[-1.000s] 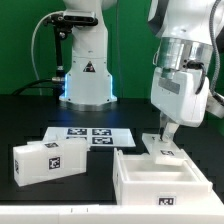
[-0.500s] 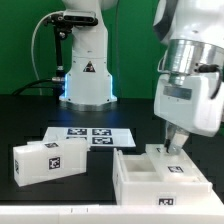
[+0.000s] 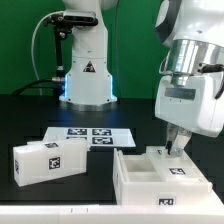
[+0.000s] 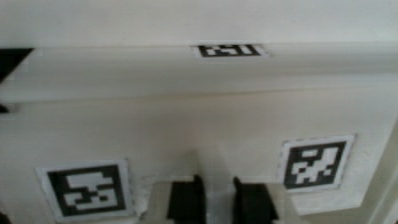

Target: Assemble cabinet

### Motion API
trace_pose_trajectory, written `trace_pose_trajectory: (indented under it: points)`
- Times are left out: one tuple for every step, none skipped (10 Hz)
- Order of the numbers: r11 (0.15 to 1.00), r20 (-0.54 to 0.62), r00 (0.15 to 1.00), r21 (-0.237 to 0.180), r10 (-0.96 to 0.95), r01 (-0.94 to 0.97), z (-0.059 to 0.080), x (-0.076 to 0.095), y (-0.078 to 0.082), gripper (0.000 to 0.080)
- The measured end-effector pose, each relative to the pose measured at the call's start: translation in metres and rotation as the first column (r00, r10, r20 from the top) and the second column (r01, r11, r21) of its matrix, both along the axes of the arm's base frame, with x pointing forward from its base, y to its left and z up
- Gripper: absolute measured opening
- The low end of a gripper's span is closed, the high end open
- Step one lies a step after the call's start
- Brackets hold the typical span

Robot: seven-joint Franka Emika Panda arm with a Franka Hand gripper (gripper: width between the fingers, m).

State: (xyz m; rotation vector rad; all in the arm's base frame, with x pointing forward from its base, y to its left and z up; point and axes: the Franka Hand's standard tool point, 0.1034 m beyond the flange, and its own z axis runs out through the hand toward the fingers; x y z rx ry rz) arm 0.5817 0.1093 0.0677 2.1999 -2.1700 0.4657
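cabinet (image 3: 148, 182) sits on the black bench (image 3: 30, 110) at the exterior view's right, open side up. hand (image 3: 176, 150) is down at its back wall. in the wrist view the fingers (image 4: 183, 203) stand narrow, thin gap between them; can't tell if they pinch anything. smaller tagged white block (image 3: 45, 161) lies well apart at the exterior view's left, marker board (image 3: 90, 135) behind it.

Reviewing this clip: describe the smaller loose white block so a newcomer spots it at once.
Find the robot's white base at the back of the black table, then the marker board lying in front of it. The white block sits just in front of that board's end at the exterior view's left. Unlike the larger open-topped cabinet, it is a closed box standing alone.
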Motion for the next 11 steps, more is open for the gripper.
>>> trace_pose_trajectory:
  points:
    - [1.000, 0.005, 1.000, -0.004, 0.001, -0.001, 0.000, 0.003, -0.003, 0.0064]
    - [1.000, 0.012, 1.000, -0.008, 0.000, 0.000, 0.000, 0.010, -0.004, 0.0064]
    - [1.000, -0.002, 1.000, -0.010, -0.004, 0.004, -0.002, 0.011, -0.005, 0.0065]
    - [1.000, -0.013, 1.000, -0.008, -0.011, 0.011, -0.002, 0.011, -0.005, 0.0065]
    - [1.000, -0.013, 1.000, -0.006, -0.019, 0.019, -0.002, 0.012, -0.005, 0.0065]
    - [1.000, -0.011, 1.000, -0.004, -0.029, 0.029, -0.002, 0.011, -0.004, 0.0065]
    - [1.000, -0.010, 1.000, -0.004, -0.029, 0.029, -0.002, 0.011, -0.004, 0.0065]
    - [1.000, -0.010, 1.000, -0.005, -0.029, 0.029, -0.002, 0.011, -0.004, 0.0141]
    - [1.000, -0.011, 1.000, -0.005, -0.028, 0.028, -0.002, 0.011, -0.004, 0.0141]
    - [1.000, -0.010, 1.000, -0.004, -0.009, 0.009, 0.002, 0.013, -0.005, 0.0276]
    - [1.000, 0.005, 1.000, 0.010, 0.011, -0.011, 0.018, 0.019, -0.008, 0.0458]
